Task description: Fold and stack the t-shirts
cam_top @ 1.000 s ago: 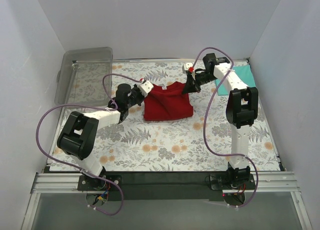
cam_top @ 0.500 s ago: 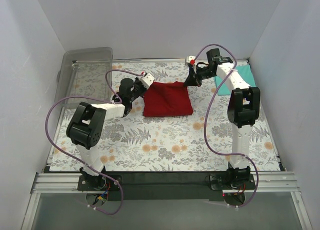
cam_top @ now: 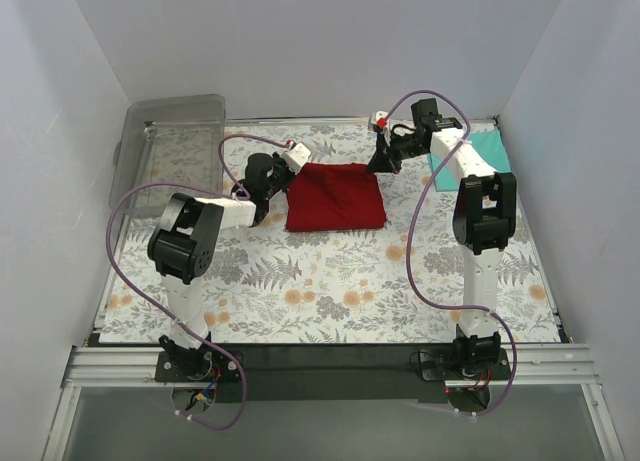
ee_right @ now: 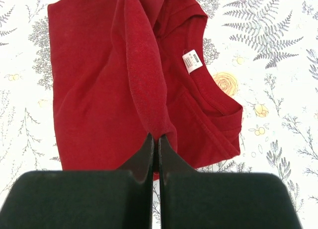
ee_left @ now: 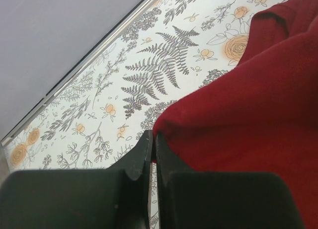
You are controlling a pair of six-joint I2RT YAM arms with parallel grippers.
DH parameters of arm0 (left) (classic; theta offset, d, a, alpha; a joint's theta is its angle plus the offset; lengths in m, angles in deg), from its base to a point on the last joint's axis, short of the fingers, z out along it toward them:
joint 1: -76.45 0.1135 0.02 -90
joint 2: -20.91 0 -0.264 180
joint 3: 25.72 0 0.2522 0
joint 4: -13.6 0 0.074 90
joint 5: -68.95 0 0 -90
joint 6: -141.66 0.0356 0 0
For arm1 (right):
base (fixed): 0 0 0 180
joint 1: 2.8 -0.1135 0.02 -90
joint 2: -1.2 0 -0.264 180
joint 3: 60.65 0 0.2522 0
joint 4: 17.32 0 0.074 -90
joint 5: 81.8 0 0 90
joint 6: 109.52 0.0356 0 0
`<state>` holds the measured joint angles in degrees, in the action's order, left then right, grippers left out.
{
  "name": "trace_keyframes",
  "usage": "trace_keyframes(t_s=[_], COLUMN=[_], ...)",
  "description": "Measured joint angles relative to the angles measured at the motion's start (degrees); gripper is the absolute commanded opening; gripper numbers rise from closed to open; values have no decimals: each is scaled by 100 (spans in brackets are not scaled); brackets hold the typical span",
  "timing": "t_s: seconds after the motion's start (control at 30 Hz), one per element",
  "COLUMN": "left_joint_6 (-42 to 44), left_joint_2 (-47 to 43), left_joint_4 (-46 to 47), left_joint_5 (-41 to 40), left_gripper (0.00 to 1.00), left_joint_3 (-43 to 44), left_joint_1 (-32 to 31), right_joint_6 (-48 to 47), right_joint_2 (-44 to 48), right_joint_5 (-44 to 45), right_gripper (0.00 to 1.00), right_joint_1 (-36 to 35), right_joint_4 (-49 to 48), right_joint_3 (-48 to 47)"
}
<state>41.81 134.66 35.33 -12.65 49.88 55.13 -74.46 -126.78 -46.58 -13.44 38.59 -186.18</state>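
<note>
Pinching a raised fold of the red t-shirt (ee_right: 94, 90), the right claw (ee_right: 155, 142) is pressing its fingers (ee_right: 142, 157) together with cloth caught between the tips. The white tag (ee_right: 192, 61) is lying inside the open neckline. The left claw (ee_left: 151, 149) is gripping the shirt's edge, its jaws nearly touching, and most of the garment is running out of that wrist view. Seen from above, the shirt is lying as a rough rectangle on the bench (cam_top: 330, 281) with a claw at each far corner. The teal t-shirt (cam_top: 497, 146) is lying at the far right, partly hidden behind the right arm (cam_top: 470, 166). The clear bin (cam_top: 170, 141) is sitting far left.
</note>
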Motion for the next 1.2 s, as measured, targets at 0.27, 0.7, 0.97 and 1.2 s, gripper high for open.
trace_keyframes(t_s=[0.27, 0.7, 0.97, 1.2], left_joint_6=[4, 2, 42, 114], left_joint_2=[203, 442, 684, 693], left_joint_4=[-138, -435, -566, -658], left_joint_5=[-131, -321, -459, -560], left_gripper=[0, 0, 0, 0], left_joint_3=[136, 409, 584, 664], left_joint_1=[17, 22, 22, 24], right_joint_6=[234, 966, 1690, 2173], right_joint_2=[-50, -380, -376, -376], right_joint_5=[68, 435, 920, 1447], right_gripper=[1, 1, 1, 1], right_joint_1=[0, -83, -155, -232], right_joint_4=[-188, -789, -1626, -2155], right_joint_3=[7, 13, 297, 459])
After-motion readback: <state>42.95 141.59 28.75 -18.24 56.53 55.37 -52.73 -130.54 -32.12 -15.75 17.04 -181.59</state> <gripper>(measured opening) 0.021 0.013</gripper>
